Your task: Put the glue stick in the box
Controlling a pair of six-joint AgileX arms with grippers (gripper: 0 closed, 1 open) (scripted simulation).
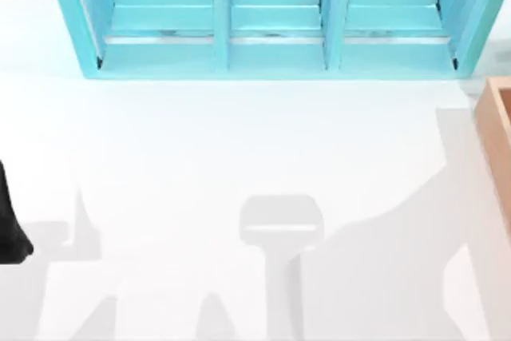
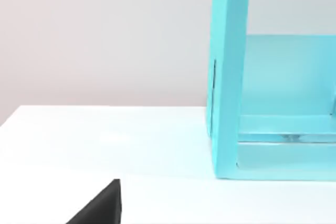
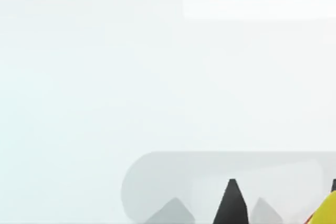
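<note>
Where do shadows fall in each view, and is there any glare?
Top view: grey arm shadows lie across the near half of the white table; faint glints on the teal shelf unit. Right wrist view: rounded grey shadow beside the right claw. Left wrist view: no clear shadow.

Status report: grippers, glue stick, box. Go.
Left arm parked at table's left edge. Right gripper's black fingertip beside a yellow object. Light orange-brown wooden box at right edge.

1. Shelf unit [image 1: 271, 17]: plain teal, at 12 o'clock on the table.
2. Table [image 1: 200, 141]: white, crossed by pale grey shadows.
3. Box [image 1: 497, 129]: light orange-brown wall, at 3 o'clock.
4. Left arm [image 1: 9, 225]: black, at 9 o'clock.
5. Right wrist view: black fingertip [image 3: 231, 203] beside a yellow object [image 3: 326, 211].
</note>
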